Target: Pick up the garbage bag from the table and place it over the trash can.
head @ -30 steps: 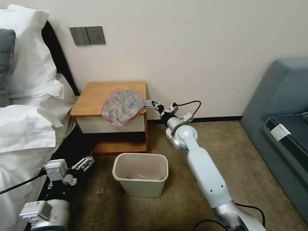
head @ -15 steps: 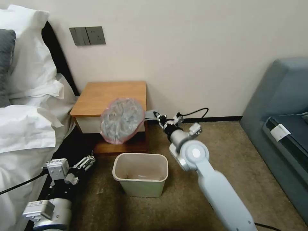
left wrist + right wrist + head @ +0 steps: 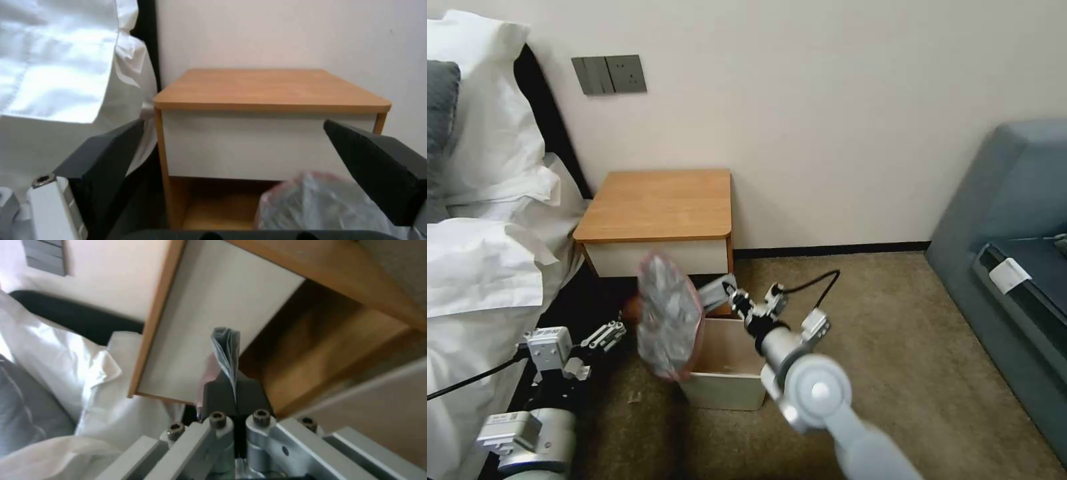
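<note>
Garbage bag (image 3: 668,320) hangs at frame centre, pinched in right gripper (image 3: 715,291), over left rim of trash can (image 3: 727,390). Left gripper (image 3: 602,335) lower left, fingers apart.

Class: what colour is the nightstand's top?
Orange-brown wood; the table shows best in the head view.

The garbage bag (image 3: 668,319) and right arm (image 3: 807,387) hide part of the trash can (image 3: 727,390).
</note>
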You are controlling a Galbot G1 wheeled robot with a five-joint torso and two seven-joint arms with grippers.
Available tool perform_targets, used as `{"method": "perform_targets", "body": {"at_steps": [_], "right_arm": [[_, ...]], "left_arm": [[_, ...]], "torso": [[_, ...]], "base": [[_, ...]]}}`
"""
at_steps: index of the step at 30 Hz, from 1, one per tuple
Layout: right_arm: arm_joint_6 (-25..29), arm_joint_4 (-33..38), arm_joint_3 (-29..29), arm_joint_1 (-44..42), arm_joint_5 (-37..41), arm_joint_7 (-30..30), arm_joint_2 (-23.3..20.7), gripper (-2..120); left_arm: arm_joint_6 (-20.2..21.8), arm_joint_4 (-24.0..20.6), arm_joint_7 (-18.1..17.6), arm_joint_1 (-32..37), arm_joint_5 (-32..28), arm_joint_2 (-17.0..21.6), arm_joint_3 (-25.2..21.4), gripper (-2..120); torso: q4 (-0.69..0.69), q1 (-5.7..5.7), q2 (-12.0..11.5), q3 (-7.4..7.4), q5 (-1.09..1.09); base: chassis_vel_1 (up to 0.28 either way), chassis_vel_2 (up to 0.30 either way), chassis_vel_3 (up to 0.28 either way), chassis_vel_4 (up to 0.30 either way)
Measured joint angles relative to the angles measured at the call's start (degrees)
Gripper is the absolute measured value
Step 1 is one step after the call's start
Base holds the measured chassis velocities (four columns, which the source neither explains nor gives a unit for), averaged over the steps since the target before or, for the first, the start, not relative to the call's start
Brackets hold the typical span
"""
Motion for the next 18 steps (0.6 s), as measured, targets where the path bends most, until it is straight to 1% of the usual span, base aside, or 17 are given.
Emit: {"method": "perform_targets", "body": {"at_steps": [5,7,13,14,15,16,17,18], "right_arm": [[0.12,0.96,0.73,-3.64,-1.39,-1.05,-2.47,0],[0.16,1.23,0.88,-5.51,-3.2,-1.78,-3.58,0],[0.36,0.46,0.85,-6.78,-6.67,-2.74,-3.59,1],[0.3,0.09,0.75,-6.8,-7.07,-2.7,-3.23,8],[0.07,-0.12,0.62,-6.74,-7.2,-2.25,-2.96,12],[0.07,-0.12,0.62,-6.74,-7.2,-2.25,-2.96,12],[-0.14,-0.31,0.6,-6.68,-7.21,-1.73,-2.81,18],[-0.49,-0.34,0.6,-6.67,-7.21,-1.07,-2.77,22]], "left_arm": [[-0.45,0.67,0.01,-0.29,0.12,-0.37,0.4,100],[-0.73,1.01,0.02,-0.43,0.2,-0.6,0.53,100],[-1.06,1.52,0.04,-0.54,0.33,-0.7,0.61,100],[-1.19,1.73,0.05,-0.55,0.38,-0.69,0.63,100],[-1.27,1.84,0.05,-0.55,0.41,-0.67,0.65,100],[-1.27,1.84,0.05,-0.55,0.41,-0.67,0.65,100],[-1.35,1.95,0.05,-0.55,0.42,-0.65,0.66,100],[-1.43,2.01,0.05,-0.56,0.43,-0.63,0.66,100]], "torso": [[0.0,0.0,0.0,0.0,0.0],[-0.01,0.0,0.0,0.0,0.0],[0.0,0.0,0.0,0.0,0.0],[0.0,0.0,0.0,0.0,0.01],[0.0,0.0,0.0,0.0,0.0],[0.0,0.0,0.0,0.0,0.0],[0.0,0.0,0.0,0.0,0.0],[0.0,0.0,0.0,0.0,0.0]], "base": [[0.0,0.0,0.0,0.0],[0.0,0.0,0.0,0.0],[0.0,0.0,0.0,0.0],[0.0,0.0,0.0,0.0],[0.0,0.0,0.0,0.0],[0.0,0.0,0.0,0.0],[0.0,0.0,0.0,0.0],[0.0,0.0,0.0,0.0]]}}
